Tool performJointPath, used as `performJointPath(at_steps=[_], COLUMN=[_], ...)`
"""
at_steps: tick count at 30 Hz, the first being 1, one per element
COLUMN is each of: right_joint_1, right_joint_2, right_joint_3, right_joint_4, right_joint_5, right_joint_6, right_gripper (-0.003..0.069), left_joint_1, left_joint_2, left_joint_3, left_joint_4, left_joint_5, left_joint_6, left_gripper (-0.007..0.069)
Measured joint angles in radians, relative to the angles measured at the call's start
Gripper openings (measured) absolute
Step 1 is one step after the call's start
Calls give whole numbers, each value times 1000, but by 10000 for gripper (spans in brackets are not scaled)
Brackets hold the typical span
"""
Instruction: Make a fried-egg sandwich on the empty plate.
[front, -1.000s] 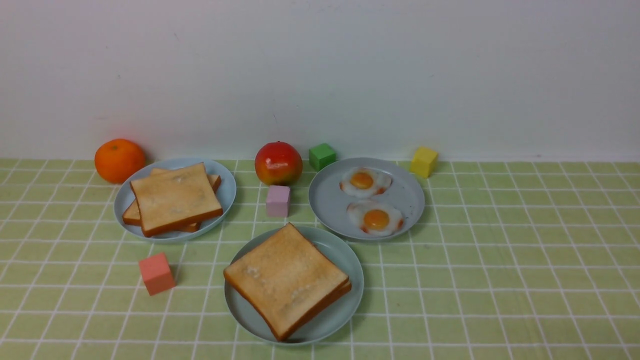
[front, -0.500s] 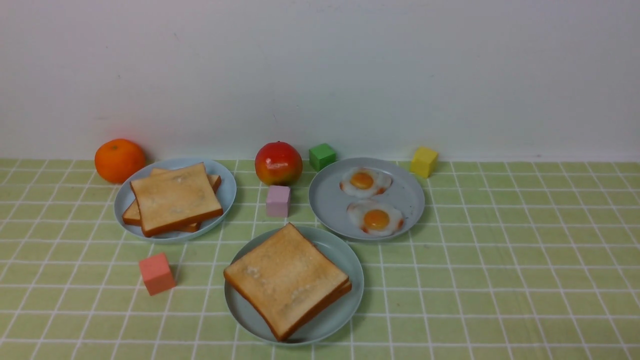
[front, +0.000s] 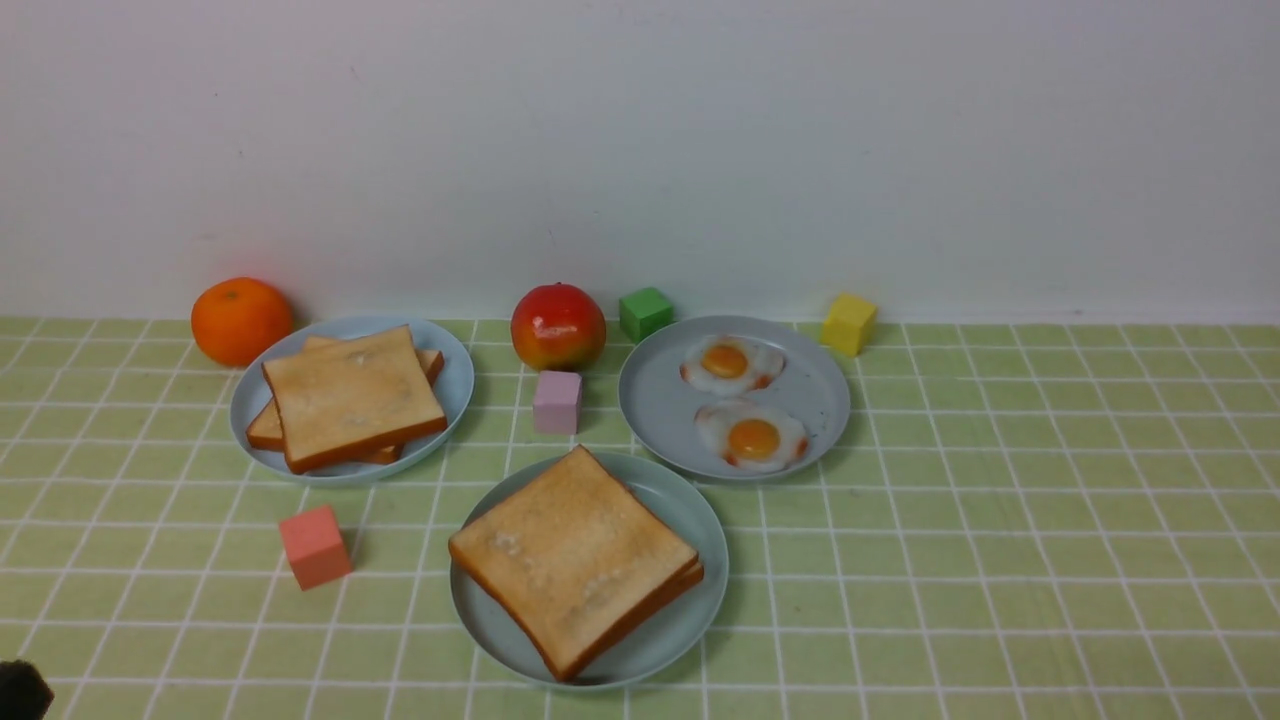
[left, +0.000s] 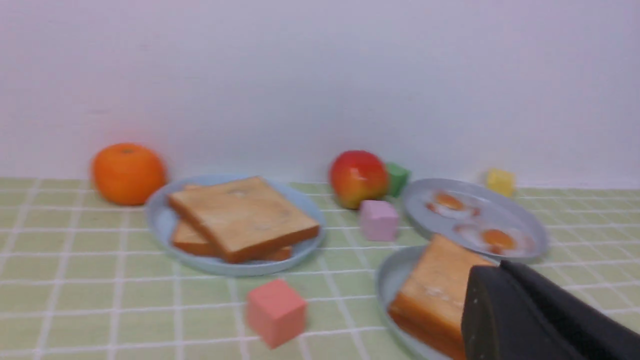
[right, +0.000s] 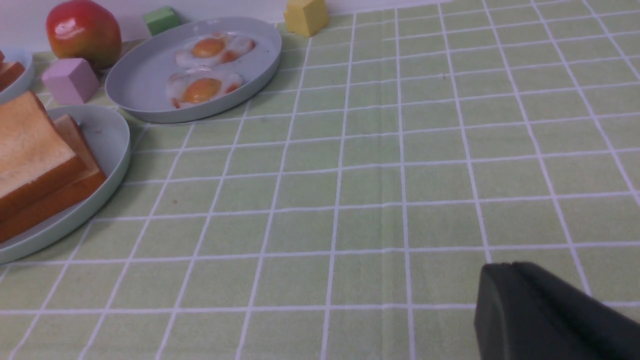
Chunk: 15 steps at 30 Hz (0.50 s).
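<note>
The pale mint-teal plate (front: 690, 620) sits at the front centre and holds two stacked toast slices (front: 570, 555). No egg shows between them in any view. They also show in the left wrist view (left: 440, 285) and the right wrist view (right: 35, 160). Two fried eggs (front: 752, 437) lie on a grey plate (front: 655, 400) behind it. My left gripper (left: 500, 267) is shut and empty, well to the left of the toast plate; its dark tip shows at the front view's bottom left corner (front: 20, 690). My right gripper (right: 510, 265) is shut and empty, over bare cloth to the right of the plates.
A blue-grey plate (front: 450, 385) at the back left holds two stacked toast slices (front: 350, 395). An orange (front: 240, 320), an apple (front: 557, 326) and green (front: 644, 312), yellow (front: 848, 322), pink (front: 556, 401) and red (front: 314, 546) cubes stand around the plates. A white wall closes the back.
A dark tip of my left gripper has come into the front view's bottom left corner. Plates, toast and eggs have not moved.
</note>
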Motion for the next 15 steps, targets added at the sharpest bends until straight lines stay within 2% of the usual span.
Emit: performJointPath(at_steps=[3,7,15], right_joint_1=[0,0,0], right_joint_2=[0,0,0], right_joint_3=[0,0,0], right_joint_4=[0,3,3], right_joint_5=[0,-1,-1], right_joint_6=[0,0,0], right_gripper=[6,6,8], left_joint_1=[104,120,120], left_joint_2=[-1,-1,-1], left_joint_3=[66,75,75], left_joint_4=[4,33,39], left_joint_5=[80,194,194], left_joint_6=[-54,-70,-72], left_gripper=[-13,-13,-13])
